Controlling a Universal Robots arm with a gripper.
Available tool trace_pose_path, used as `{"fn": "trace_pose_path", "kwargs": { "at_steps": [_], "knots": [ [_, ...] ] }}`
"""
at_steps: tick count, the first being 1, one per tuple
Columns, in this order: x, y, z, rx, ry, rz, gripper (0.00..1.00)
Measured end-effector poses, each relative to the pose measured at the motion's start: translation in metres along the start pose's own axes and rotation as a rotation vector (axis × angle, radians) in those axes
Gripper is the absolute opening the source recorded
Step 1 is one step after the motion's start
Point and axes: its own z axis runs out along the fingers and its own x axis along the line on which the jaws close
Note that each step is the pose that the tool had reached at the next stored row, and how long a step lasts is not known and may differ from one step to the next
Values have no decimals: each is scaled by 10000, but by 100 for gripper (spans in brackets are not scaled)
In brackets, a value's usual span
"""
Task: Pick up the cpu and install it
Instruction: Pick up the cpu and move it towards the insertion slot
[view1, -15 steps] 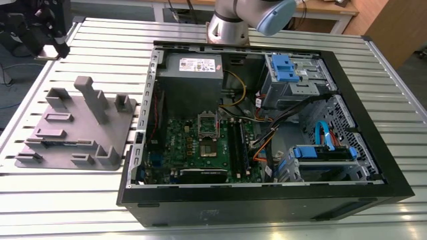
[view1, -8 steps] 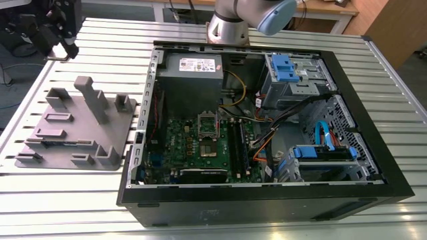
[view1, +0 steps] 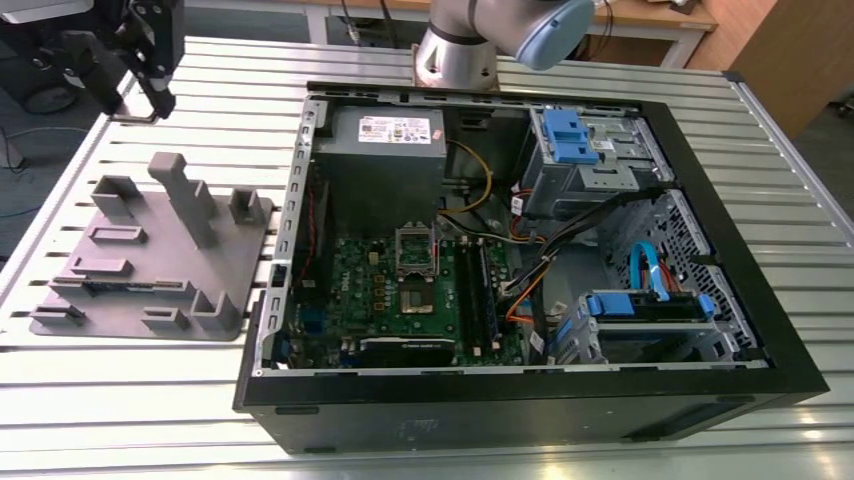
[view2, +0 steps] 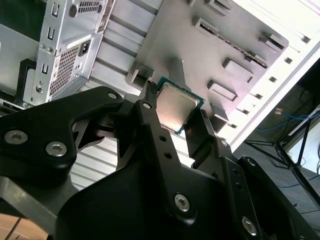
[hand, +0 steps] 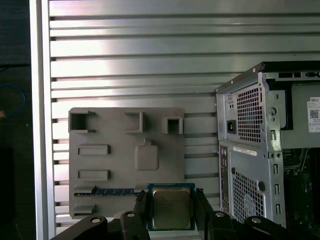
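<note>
Above the grey tray (hand: 120, 162), the cpu (hand: 171, 207) tight between downward-pointing jaws.

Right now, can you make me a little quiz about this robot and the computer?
1. True or false: the gripper is shut on the cpu.
2. Pick one: in the exterior view, the grey tray lies A) on the exterior view's left of the computer case, B) on its right, C) inside it.
3. Fill the gap: the computer case's side is ____, so the green board shows.

Key: 1 true; 2 A; 3 open.
</note>
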Motion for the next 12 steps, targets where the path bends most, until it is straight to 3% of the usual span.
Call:
{"fn": "trace_pose_path", "kwargs": {
  "at_steps": [12],
  "knots": [
    [-170, 9, 15, -4, 0, 0, 47]
  ]
}}
